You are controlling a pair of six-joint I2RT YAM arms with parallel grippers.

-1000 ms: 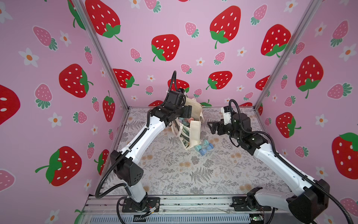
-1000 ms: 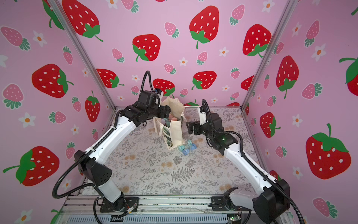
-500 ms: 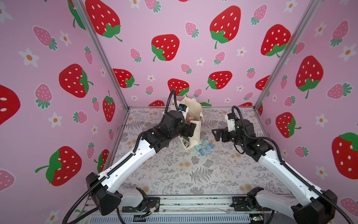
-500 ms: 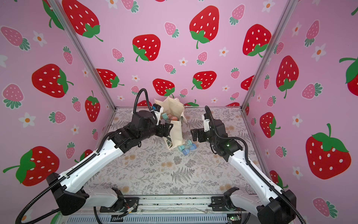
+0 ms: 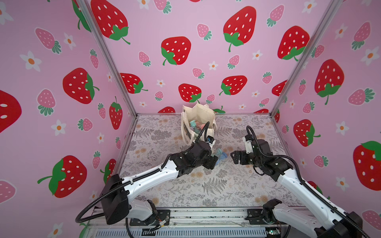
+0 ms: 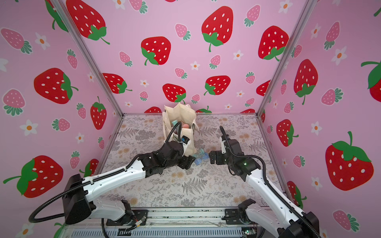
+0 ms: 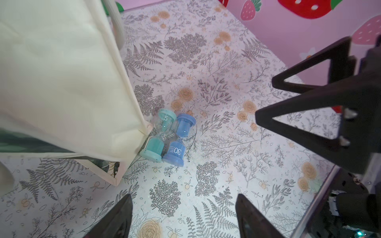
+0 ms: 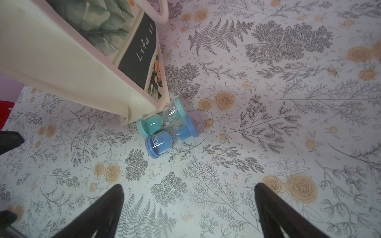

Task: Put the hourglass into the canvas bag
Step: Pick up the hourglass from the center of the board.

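- Hourglasses on the table: two. The teal hourglass (image 7: 157,135), marked 5, and the blue hourglass (image 7: 179,140), marked 30, lay on their sides, touching along their length.
- Position: the teal one lay against a bottom corner of the canvas bag (image 7: 61,82), and the blue one lay on its outer side, off the cloth. Neither was in the bag.
- Canvas bag: one, standing upright toward the back of the table (image 5: 206,191), mouth open.
- Bag contents (image 5: 196,126): teal and pink pieces, at least three I judged. They were too small to count for certain.
- Grippers: two. My left gripper (image 7: 183,198) hung over the pair with its fingers wide apart and empty. My right gripper (image 8: 189,186) faced the same pair from the other side, fingers spread full and empty.
- Risk, wrong catch: because the two touched, closing on one could have pinched or rolled the other.
- Risk, rolling: the round bodies could have slid away from a glancing finger.
- Risk, snag: a finger reaching behind the teal one could have caught the canvas corner and dragged or tipped the bag.
- Risk, collision: both my grippers were near one small target and could have struck each other.
- Risk, drop: the soft mouth and loose handles could have turned a release aside.
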